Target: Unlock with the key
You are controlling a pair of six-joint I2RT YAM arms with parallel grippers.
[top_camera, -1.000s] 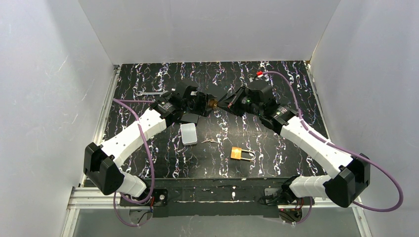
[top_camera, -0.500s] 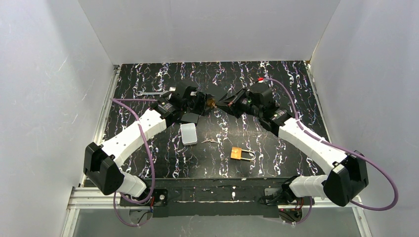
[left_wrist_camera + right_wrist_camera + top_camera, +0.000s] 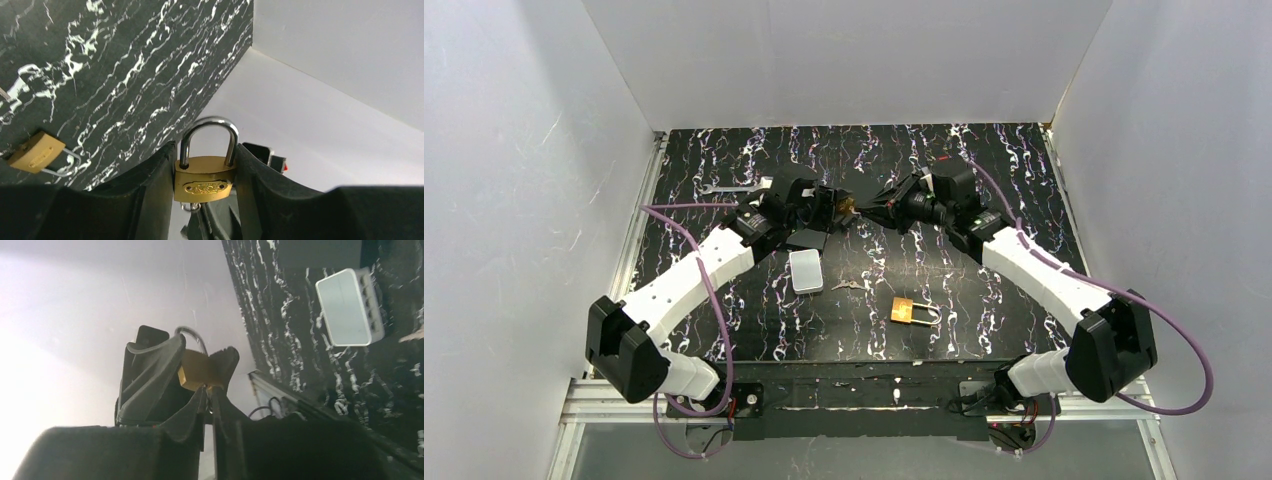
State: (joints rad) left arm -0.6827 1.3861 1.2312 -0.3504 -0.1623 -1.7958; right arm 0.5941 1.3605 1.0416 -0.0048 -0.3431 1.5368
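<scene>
My left gripper is shut on a small brass padlock with a closed steel shackle, held in the air above the table's far middle. My right gripper meets it from the other side, slightly open and opening around a key whose blade is in the padlock's bottom. Only the key's ring shows under the lock body in the left wrist view.
A second brass padlock lies on the black marbled table near the front, with loose keys and a white rectangular box left of it. A wrench lies at the far left. White walls enclose three sides.
Both arms have shifted a little to the left and away from the near edge, still joined at the padlock. The right wrist has rotated. Things on the table have not moved.
</scene>
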